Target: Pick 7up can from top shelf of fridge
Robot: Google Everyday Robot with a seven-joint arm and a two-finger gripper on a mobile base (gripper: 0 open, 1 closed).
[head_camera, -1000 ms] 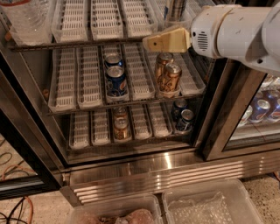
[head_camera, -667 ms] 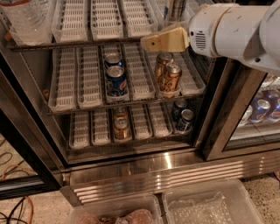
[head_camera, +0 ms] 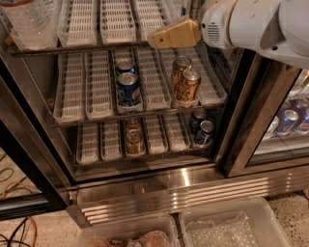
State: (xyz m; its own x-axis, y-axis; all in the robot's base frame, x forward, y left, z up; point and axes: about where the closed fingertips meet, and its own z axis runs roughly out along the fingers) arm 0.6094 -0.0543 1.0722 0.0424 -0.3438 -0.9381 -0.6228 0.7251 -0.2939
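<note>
While the silvery-grey metal 7up can with dark greenish bands is showing only as a narrow strip at the upper frame edge, most of it is lying hidden behind the white robot arm, and this is creating the main hazard: an approach judged on a partial view.

Hazards arising from this position:
- The tan hand is risking contact with the translucent white slotted lane trays or the front rail, which would be jolting the can or pushing it deeper into its lane.
- The bulky arm is working close to the dark door frame on the right, so a wide swing would be striking it.
- Two gold-brown cans are standing one rack down, directly under the hand, and a descent would be landing on the wrong target.
- A smooth metal can is likely slipping under an off-centre grip.

Relative position: the 7up can is standing at the right end of the top shelf surface, a dark wire rack inside the large glass-doored fridge. The hand is hanging at the front edge of that surface, just left of and lower than the can, with its tip pointing left, away from the can. Whether the hand is spread or pressed together cannot be told, and it is gripping nothing visible
</note>
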